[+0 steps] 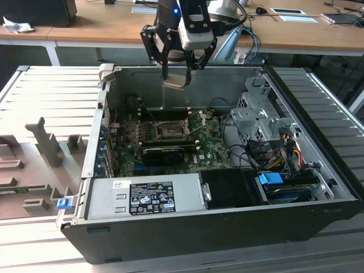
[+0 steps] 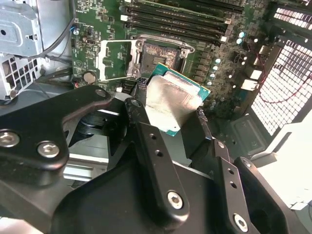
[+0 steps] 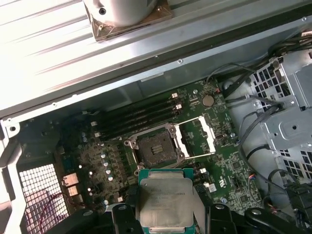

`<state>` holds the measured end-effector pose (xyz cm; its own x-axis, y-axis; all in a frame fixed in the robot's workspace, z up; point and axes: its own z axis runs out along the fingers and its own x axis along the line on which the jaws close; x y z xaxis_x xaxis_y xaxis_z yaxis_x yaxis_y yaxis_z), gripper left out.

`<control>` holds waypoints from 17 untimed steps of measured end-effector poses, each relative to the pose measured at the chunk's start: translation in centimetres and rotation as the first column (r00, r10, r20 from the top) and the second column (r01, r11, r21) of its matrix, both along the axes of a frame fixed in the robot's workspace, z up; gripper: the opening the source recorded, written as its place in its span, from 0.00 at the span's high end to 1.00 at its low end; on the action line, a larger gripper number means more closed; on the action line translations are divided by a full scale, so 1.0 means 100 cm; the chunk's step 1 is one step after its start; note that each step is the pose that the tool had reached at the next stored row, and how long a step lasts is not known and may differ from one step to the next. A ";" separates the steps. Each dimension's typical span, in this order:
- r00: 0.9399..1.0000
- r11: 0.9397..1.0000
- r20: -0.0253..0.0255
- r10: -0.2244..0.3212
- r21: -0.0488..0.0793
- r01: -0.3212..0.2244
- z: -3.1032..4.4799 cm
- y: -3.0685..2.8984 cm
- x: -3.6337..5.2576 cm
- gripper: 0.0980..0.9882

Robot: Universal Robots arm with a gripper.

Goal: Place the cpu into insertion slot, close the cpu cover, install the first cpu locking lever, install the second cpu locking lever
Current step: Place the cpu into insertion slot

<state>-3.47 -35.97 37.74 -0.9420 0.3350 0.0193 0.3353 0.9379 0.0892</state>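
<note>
closest to you in both wrist views are the black links of the gripper (image 3: 168,219). its fingers (image 2: 151,146) pinch the cpu (image 3: 165,200) by two opposite edges, with the silver face turned toward the wrist cameras. in the exterior view the cpu hangs at about rim height of the open computer case (image 1: 227,233), in front of the far wall and well above the board.

at the bottom of the case lies the green motherboard (image 3: 97,161). the insertion slot (image 3: 155,148) sits in it with its dark pin field bare. the cpu cover (image 3: 195,139) is swung open and lies just beside the slot, on the side toward the drive cage (image 1: 256,119). in the exterior view two thin levers (image 1: 144,110) slant upward, one on either side of the slot. memory slots (image 3: 136,117) run between the slot and the far wall. a long black card (image 1: 165,152) lies across the board on the slot's near side. the power supply (image 1: 142,196) takes up the near corner at the exterior view's left, and cables (image 1: 267,151) bunch near the drive cage.

the cpu is apart from the slot, higher up and roughly straight above it. the space over the slot is bounded by the raised levers, the far wall and the black card. the drive cage stands well apart at the exterior view's right.
</note>
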 end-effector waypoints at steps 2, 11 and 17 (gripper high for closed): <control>1.000 1.000 0.000 -0.011 0.000 0.011 -0.0001 0.0000 0.0000 0.52; 0.998 0.998 0.000 -0.070 0.000 0.070 -0.0005 0.0000 0.0000 0.52; 0.995 0.995 0.000 -0.095 0.000 0.095 -0.0007 0.0000 0.0000 0.52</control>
